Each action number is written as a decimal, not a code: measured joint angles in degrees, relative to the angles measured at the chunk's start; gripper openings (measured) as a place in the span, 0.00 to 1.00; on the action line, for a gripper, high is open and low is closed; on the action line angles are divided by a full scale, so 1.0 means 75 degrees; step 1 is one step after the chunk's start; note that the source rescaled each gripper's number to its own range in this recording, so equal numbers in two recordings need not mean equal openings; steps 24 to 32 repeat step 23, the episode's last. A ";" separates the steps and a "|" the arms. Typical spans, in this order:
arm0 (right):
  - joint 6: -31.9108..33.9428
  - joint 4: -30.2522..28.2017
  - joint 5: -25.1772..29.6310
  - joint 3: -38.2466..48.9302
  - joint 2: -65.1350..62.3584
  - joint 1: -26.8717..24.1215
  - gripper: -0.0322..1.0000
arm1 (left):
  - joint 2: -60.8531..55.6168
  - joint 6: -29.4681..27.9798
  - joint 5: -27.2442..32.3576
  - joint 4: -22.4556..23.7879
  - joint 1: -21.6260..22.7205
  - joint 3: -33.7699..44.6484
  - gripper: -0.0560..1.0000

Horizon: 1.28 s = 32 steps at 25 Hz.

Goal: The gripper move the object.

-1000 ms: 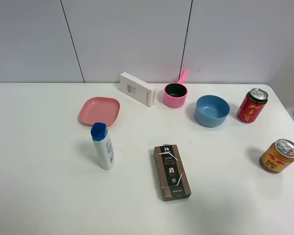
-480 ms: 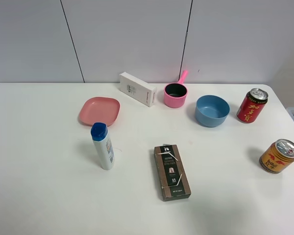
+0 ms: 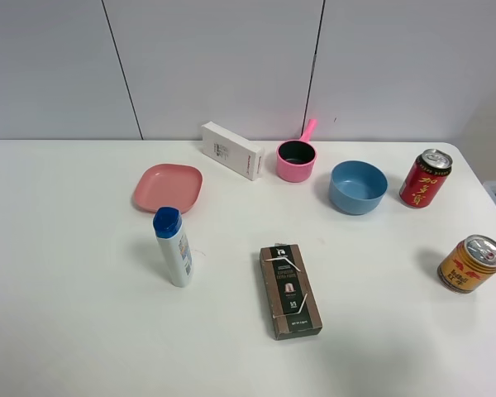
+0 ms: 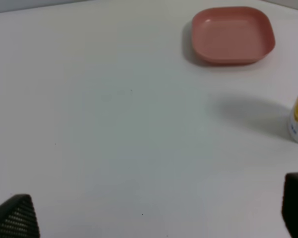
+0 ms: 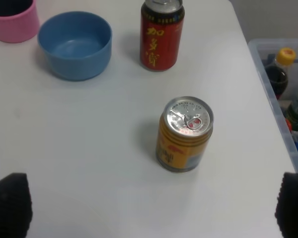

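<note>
The tall red can [image 3: 425, 179] with yellow characters and a silver top stands upright at the table's far right, right of the blue bowl. It also shows in the right wrist view [image 5: 162, 37], beyond the shorter orange-gold can [image 5: 185, 134]. My right gripper [image 5: 150, 208] is open and empty, well short of both cans, with only its black fingertips [image 5: 7, 206] showing. My left gripper [image 4: 154, 218] is open and empty over bare table. Neither arm shows in the exterior high view.
Blue bowl [image 3: 358, 187], pink pot [image 3: 296, 160], white box [image 3: 231, 150] and pink plate [image 3: 168, 188] line the back. A blue-capped bottle [image 3: 173, 246] and a dark box [image 3: 289, 289] sit mid-table. The orange-gold can [image 3: 471, 263] is near the right edge. A plastic bin [image 5: 288, 94] lies beyond that edge.
</note>
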 joint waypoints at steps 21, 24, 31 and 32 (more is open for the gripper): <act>0.0449 -0.0338 -0.0003 0.0000 0.0000 0.0000 1.00 | 0.0000 0.0000 0.0000 0.0000 0.0000 0.0000 1.00; 0.0449 -0.0338 -0.0003 0.0000 0.0000 0.0000 1.00 | 0.0000 0.0000 0.0000 0.0000 0.0000 0.0000 1.00; 0.0449 -0.0338 -0.0003 0.0000 0.0000 0.0000 1.00 | 0.0000 0.0000 0.0000 0.0000 0.0000 0.0000 1.00; 0.0449 -0.0338 -0.0003 0.0000 0.0000 0.0000 1.00 | 0.0000 0.0000 0.0000 0.0000 0.0000 0.0000 1.00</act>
